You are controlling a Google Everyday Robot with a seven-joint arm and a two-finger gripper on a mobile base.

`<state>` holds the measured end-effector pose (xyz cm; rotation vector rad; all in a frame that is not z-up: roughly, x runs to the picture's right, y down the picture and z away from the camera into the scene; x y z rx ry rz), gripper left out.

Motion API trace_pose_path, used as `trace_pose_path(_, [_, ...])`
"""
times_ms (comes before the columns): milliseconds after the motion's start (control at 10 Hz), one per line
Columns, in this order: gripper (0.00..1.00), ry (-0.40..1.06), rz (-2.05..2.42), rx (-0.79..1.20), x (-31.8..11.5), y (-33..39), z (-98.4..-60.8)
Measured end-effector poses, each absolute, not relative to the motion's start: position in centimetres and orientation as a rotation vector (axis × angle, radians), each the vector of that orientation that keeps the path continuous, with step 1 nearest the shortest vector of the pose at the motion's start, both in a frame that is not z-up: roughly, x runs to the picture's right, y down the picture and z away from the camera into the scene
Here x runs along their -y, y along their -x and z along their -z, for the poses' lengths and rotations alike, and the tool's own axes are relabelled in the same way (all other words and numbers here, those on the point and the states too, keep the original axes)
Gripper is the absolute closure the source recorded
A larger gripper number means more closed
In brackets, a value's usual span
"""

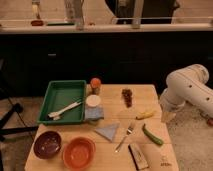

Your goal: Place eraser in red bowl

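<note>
Reach step: eraser (138, 156) untouched at 5 o'clock.
Gripper (167, 116) wide, empty at 3 o'clock; next, descend, grasp, carry to red bowl (78, 152) at 7.

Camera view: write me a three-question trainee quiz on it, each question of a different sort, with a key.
1. True or false: the eraser already lies in the red bowl.
2. Pick one: where is the gripper? A. Over the green tray. B. At the right edge of the table, apart from the eraser. C. Resting on the eraser.
3. Short answer: what stands just left of the red bowl?

Key:
1. False; the eraser lies on the table near its front right corner.
2. B.
3. The dark maroon bowl.
</note>
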<state>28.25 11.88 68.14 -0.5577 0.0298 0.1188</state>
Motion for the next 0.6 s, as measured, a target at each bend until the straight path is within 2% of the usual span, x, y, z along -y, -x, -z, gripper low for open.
trace_pose_path(600, [0.38,0.595,-0.433,0.018,-20.4,-19.9,-67.4])
